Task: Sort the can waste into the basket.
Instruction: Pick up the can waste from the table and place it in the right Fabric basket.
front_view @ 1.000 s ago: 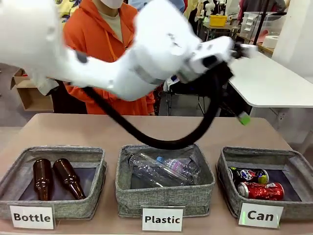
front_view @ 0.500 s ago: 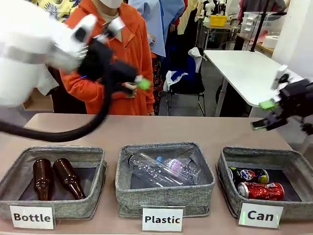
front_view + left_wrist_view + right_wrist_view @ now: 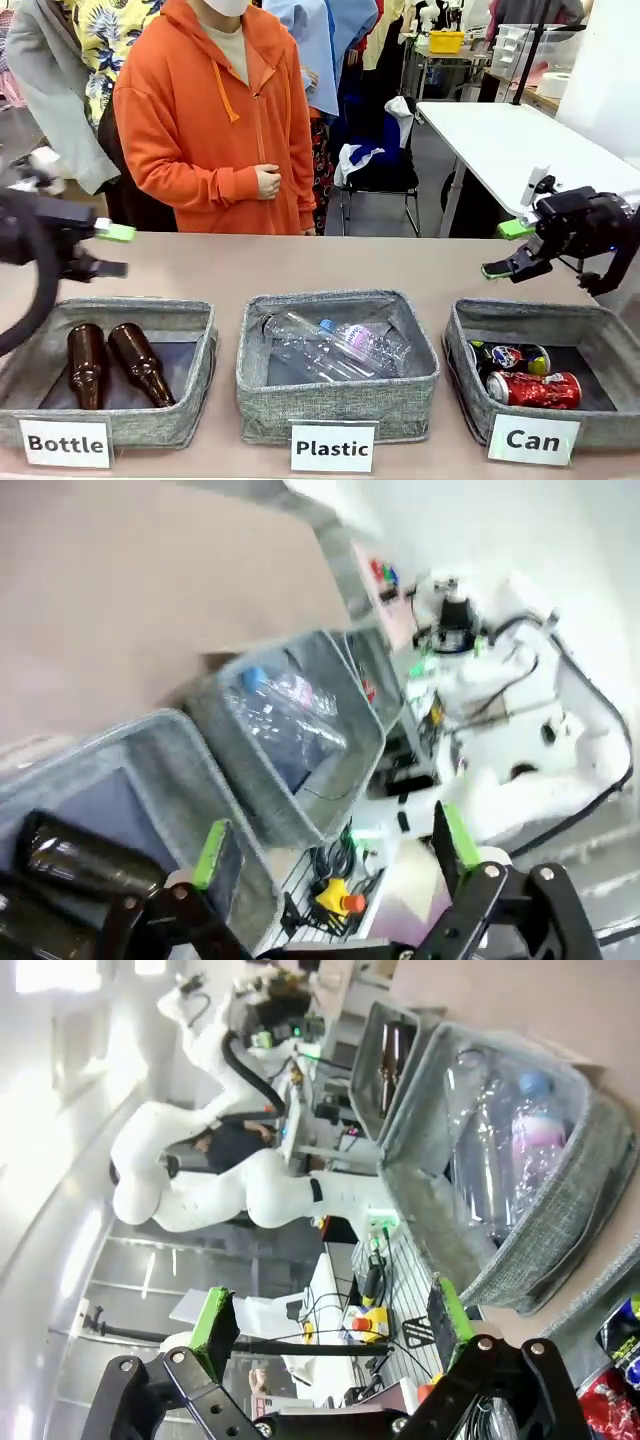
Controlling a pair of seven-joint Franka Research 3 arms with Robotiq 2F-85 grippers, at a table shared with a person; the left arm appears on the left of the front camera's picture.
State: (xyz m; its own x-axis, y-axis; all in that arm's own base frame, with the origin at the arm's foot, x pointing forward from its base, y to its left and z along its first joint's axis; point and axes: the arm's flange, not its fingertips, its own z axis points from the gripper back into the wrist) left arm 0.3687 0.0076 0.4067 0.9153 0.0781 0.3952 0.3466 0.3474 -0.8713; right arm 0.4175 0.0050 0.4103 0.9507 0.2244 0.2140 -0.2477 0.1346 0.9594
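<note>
A bare tan desk (image 3: 300, 265) is stretching in front of me, with three grey fabric bins lining its near edge. A person in an orange hoodie (image 3: 215, 120) is standing at the far side, one hand (image 3: 267, 181) held at the waist, and a white table (image 3: 530, 150) is sitting behind to the right.

From the front, the basket (image 3: 600, 330) labelled "Can" is sitting at the right, and both cans are lying inside it: the dark can (image 3: 510, 357) touching the red can (image 3: 533, 389) just in front of it. The "Plastic" bin (image 3: 335, 400) in the middle is holding clear bottles (image 3: 335, 345); the "Bottle" bin (image 3: 190, 420) on the left is holding two brown bottles (image 3: 110, 365). My right wrist camera is catching only a sliver of the cans at its lower right corner, beside the plastic bin. My left wrist camera is looking down at the brown bottles and the clear ones.

My left gripper (image 3: 105, 250) is hovering above the bottle bin's far edge, fingers spread and empty. My right gripper (image 3: 508, 250) is hanging above the desk just beyond the basket, also released, holding nothing.
</note>
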